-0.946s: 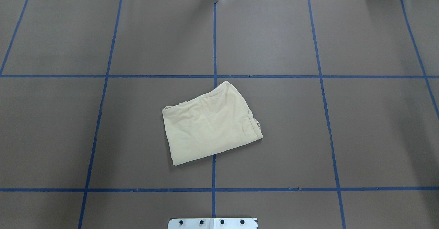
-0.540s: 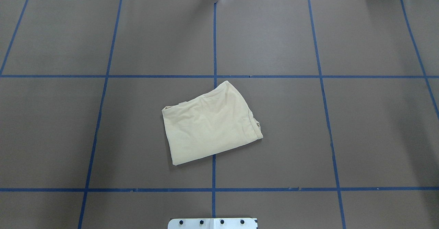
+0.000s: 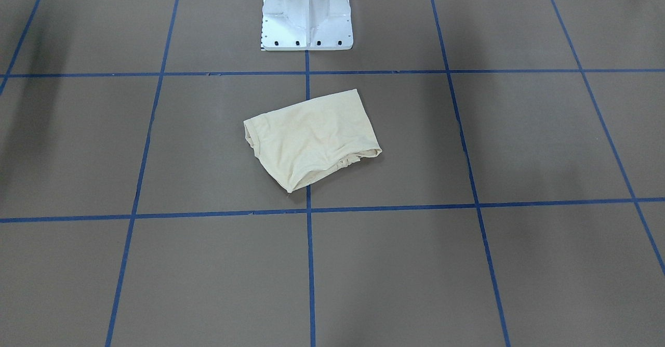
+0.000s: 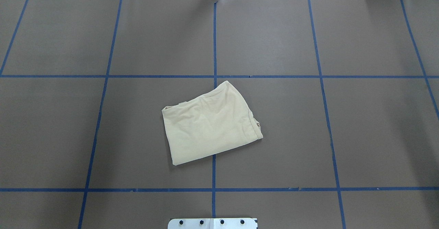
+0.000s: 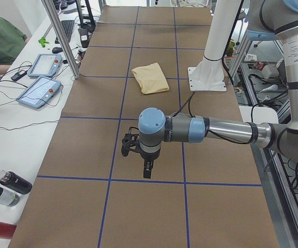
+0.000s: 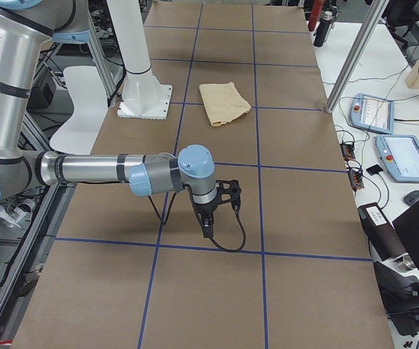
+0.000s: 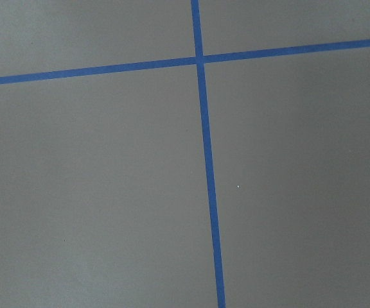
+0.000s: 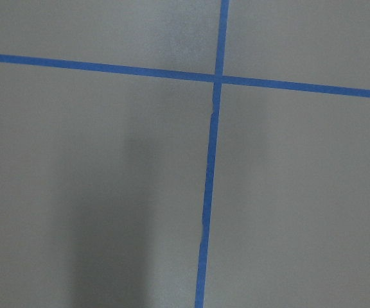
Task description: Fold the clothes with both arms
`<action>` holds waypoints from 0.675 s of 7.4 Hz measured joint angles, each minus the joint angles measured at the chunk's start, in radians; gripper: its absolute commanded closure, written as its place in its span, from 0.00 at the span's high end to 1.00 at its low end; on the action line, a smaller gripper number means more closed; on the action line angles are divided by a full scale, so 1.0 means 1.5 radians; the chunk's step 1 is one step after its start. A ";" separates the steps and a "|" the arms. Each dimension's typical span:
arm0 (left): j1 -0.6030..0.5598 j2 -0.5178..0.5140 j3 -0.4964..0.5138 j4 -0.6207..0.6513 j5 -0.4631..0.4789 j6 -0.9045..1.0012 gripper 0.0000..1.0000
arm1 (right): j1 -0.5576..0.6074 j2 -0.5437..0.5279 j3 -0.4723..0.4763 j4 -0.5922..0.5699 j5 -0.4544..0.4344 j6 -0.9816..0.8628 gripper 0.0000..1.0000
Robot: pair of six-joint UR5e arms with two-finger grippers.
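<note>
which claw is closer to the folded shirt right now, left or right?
Neither clearly; about even. Left claw hovers far out on the robot's left, right claw mirrors it on the right; the shirt lies centred between them, touched by neither.

I saw the T-shirt as soft, matt knit cloth, faintly creased. The table cover looked like smooth, dull brown paper, with blue tape lying flat on it. The pedestal was smooth white-painted metal. The left arm and right arm had satin silver metal tubes and glossy light blue joint caps.
</note>
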 measured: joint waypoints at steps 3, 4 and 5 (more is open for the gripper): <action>0.000 0.000 0.000 -0.004 -0.001 0.002 1.00 | 0.000 0.000 0.000 0.000 0.003 0.000 1.00; 0.000 0.000 0.000 -0.006 -0.001 0.002 1.00 | 0.000 0.000 0.000 0.000 0.007 0.000 1.00; 0.000 0.000 0.000 -0.007 -0.001 0.002 1.00 | 0.000 0.000 0.000 0.000 0.009 0.000 1.00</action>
